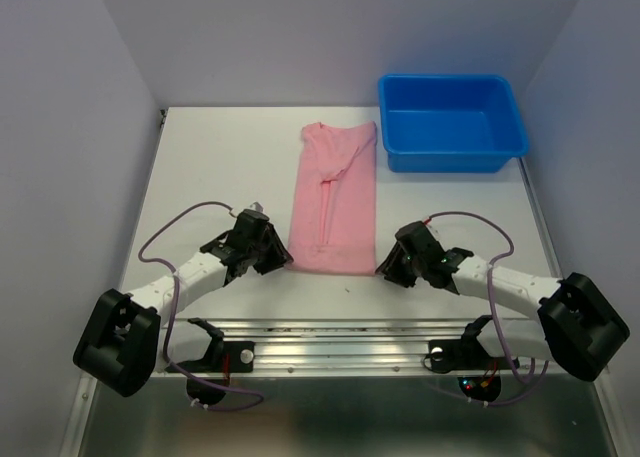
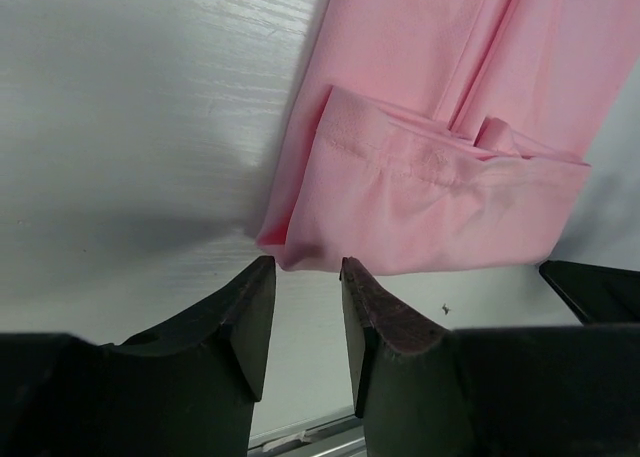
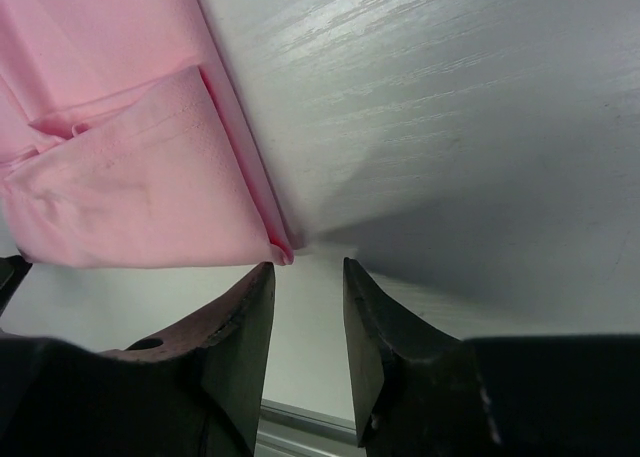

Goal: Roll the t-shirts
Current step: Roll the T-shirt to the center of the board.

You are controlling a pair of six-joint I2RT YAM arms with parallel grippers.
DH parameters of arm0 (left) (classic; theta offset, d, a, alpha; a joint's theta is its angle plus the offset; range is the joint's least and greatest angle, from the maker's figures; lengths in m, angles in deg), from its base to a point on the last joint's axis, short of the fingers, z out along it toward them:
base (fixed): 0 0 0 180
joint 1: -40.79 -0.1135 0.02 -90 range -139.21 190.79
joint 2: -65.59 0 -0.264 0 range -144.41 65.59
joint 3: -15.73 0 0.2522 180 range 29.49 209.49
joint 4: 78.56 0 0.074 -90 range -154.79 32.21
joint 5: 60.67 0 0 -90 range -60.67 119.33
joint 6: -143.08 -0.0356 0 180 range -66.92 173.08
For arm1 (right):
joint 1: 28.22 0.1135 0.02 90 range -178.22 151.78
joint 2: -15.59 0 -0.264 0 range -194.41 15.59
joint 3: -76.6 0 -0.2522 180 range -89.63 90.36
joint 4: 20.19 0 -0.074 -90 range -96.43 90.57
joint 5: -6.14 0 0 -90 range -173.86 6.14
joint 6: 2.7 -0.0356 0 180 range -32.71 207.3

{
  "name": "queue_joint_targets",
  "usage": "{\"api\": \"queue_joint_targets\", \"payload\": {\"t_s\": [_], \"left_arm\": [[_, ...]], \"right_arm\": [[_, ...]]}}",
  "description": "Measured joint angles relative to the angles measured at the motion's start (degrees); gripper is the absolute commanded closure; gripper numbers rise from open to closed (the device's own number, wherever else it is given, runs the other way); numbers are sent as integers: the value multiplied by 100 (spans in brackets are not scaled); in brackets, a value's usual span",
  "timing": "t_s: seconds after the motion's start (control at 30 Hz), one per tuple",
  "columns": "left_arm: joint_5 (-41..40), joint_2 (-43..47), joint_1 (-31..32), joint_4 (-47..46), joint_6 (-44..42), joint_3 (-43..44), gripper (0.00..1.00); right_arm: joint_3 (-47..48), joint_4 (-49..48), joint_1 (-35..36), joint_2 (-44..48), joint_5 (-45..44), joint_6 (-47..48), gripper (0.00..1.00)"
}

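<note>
The white worktop (image 1: 220,167) carries a blue bin (image 1: 450,161) at its far right corner, standing upright with its open side up. Left of the bin, near it but apart, lies the pink shirt (image 1: 335,202), folded lengthwise into a long narrow strip that runs from the far middle of the worktop toward the arms, flat on the surface. Its near end is a straight edge with several layers stacked, and a folded flap shows across that end in both wrist views (image 2: 430,207) (image 3: 130,187). The two arms reach in low from either side to that near edge. The left hand (image 1: 281,262) sits at the shirt's near left corner; its jaws stand partly open with a clear gap of bare worktop between them, and the corner of the cloth lies just ahead of the gap (image 2: 305,277). It grips nothing, and whether a fingertip touches the cloth cannot be told. The right hand (image 1: 383,269) sits likewise at the near right corner, jaws partly open and empty (image 3: 305,277), the tip of the shirt's corner just beside its one finger (image 3: 245,307).
</note>
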Motion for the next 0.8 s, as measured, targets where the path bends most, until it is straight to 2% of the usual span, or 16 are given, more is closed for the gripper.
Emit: {"api": "queue_joint_targets", "payload": {"t_s": [0.1,0.13,0.2,0.6,0.8], "left_arm": [[-85,11,-2,-31,2,-28,51],[-98,26,-2,-55,4,-68,43],[-105,37,-4,-74,-4,-131,41],[-129,-11,-31,-256,-70,-299,46],[-125,-116,-33,-380,-151,-339,56]], "right_arm": [[0,-35,0,9,9,0,60],[0,-55,0,-9,13,0,60],[0,-94,0,-44,35,-4,60],[-166,-938,0,-350,319,-85,64],[-302,-1189,0,-348,356,-166,72]]}}
